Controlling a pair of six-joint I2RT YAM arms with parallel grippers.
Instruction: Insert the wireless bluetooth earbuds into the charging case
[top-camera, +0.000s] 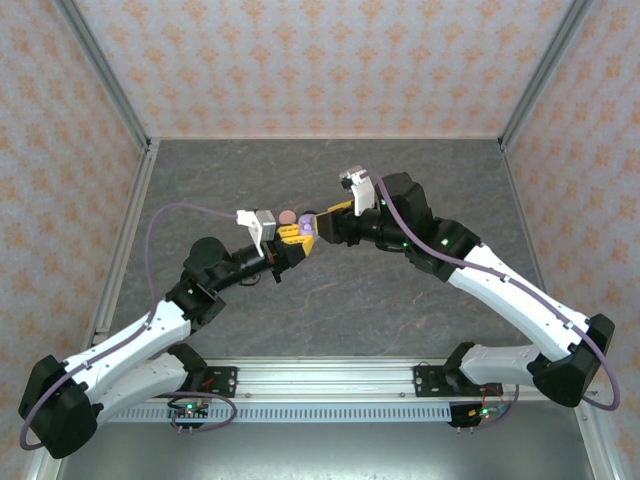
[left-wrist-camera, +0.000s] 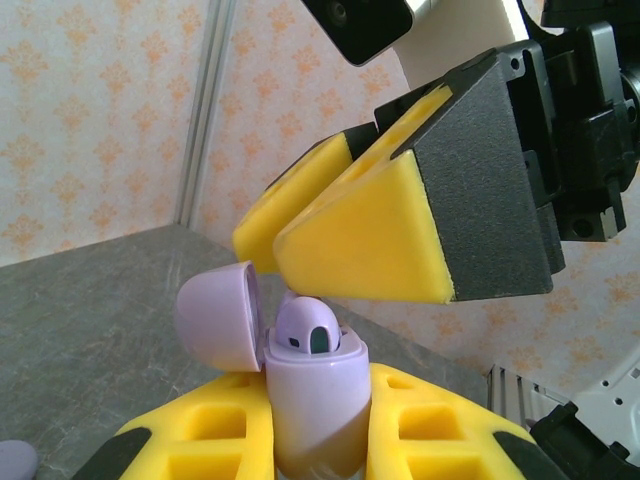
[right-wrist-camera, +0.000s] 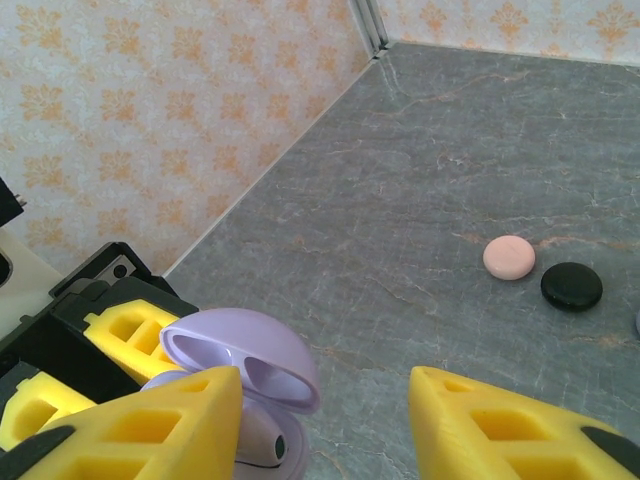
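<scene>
My left gripper (left-wrist-camera: 318, 432) is shut on a purple charging case (left-wrist-camera: 316, 395) and holds it upright, with its lid (left-wrist-camera: 215, 315) swung open to the left. One purple earbud (left-wrist-camera: 308, 330) sits in the case's mouth, its top poking out. My right gripper (right-wrist-camera: 325, 432) hovers just above the case, open, with nothing between its yellow fingers (right-wrist-camera: 150, 430). In the right wrist view the open lid (right-wrist-camera: 240, 355) and the earbud (right-wrist-camera: 258, 442) lie beside the left finger. From above, both grippers (top-camera: 295, 238) (top-camera: 320, 222) meet at the case (top-camera: 305, 221) mid-table. The other earbuds are out of view.
A round pink disc (right-wrist-camera: 508, 257) and a black disc (right-wrist-camera: 571, 286) lie on the grey table (right-wrist-camera: 430, 150) beyond the grippers. A purple disc (left-wrist-camera: 15, 462) rests at the lower left of the left wrist view. Patterned walls (top-camera: 320, 60) enclose the table.
</scene>
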